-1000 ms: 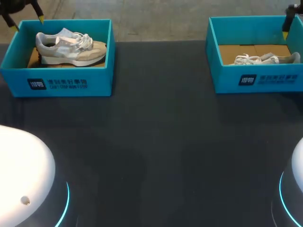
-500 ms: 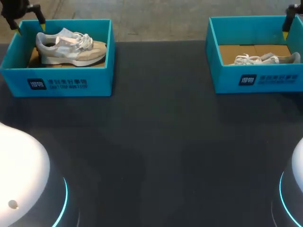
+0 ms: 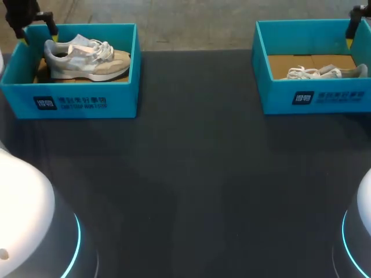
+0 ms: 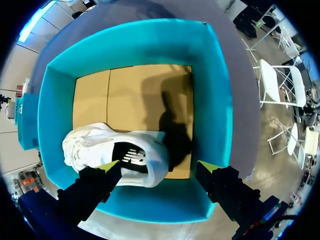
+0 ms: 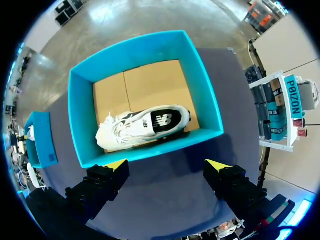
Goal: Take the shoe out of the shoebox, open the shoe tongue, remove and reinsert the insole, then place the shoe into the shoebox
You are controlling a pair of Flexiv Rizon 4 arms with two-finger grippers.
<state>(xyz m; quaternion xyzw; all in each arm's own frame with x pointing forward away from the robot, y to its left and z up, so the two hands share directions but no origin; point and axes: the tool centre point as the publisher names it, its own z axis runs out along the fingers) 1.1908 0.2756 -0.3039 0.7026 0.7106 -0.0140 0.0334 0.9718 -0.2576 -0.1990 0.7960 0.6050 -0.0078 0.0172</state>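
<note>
A beige and white shoe (image 3: 87, 58) sits upright in the left teal shoebox (image 3: 116, 101) at the table's back left. My left gripper (image 3: 35, 24) hangs open over that box's far left corner. In the left wrist view the left gripper (image 4: 159, 166) stands above the shoe (image 4: 115, 155), one yellow tip over its heel end and the other near the box wall (image 4: 220, 115). A second white shoe (image 3: 327, 72) lies in the right shoebox (image 3: 324, 95). My right gripper (image 3: 351, 32) is open high beside it. In the right wrist view the right gripper (image 5: 167, 164) is short of the box (image 5: 80, 120) holding that shoe (image 5: 145, 127).
The dark table (image 3: 197, 174) stretches between the two boxes and toward me. White arm bases with blue light rings sit at the near left (image 3: 29, 220) and near right (image 3: 362, 226) corners. The left box (image 5: 40, 140) also shows small in the right wrist view.
My left gripper has shifted a little to the right and down over the left box's corner, and the left arm's white body has sunk lower. The right arm has kept still.
</note>
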